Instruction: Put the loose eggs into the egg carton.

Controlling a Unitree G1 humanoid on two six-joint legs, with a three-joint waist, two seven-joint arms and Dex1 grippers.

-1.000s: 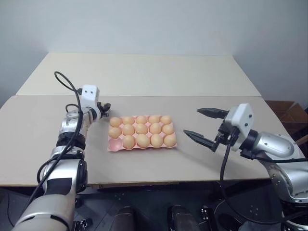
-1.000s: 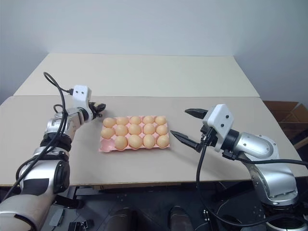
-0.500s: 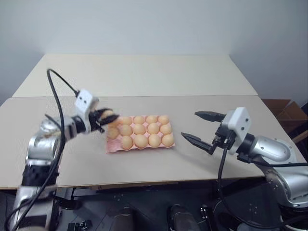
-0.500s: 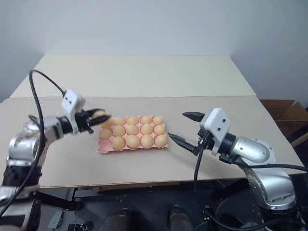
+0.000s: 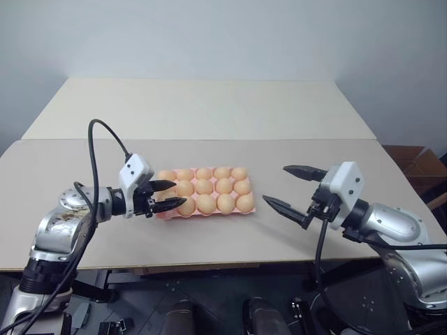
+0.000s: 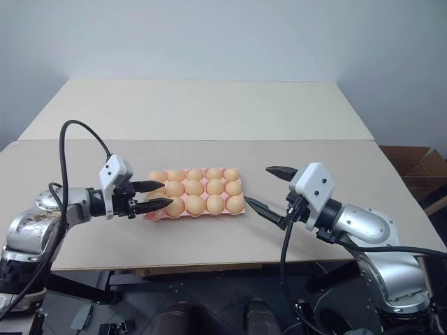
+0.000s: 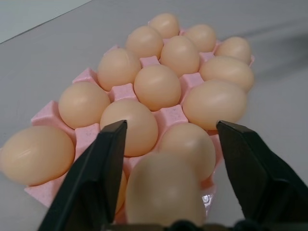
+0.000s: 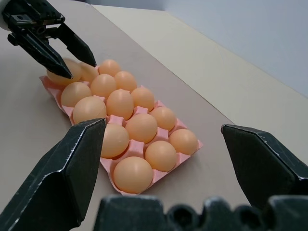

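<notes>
left gripper (image 5: 165,195) hangs spread at the pink egg carton (image 5: 244,211); its wrist camera shows eggs (image 7: 158,87) in the cups; right gripper (image 5: 292,188) gapes empty nearby.

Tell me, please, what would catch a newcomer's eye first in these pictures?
The pink egg carton in the middle of the beige table, packed with tan-orange eggs. Next, the two black grippers flanking it: the left gripper open at the carton's near left corner, where one egg lies tilted between its fingers, and the right gripper wide open, clear of the carton's right side.
</notes>
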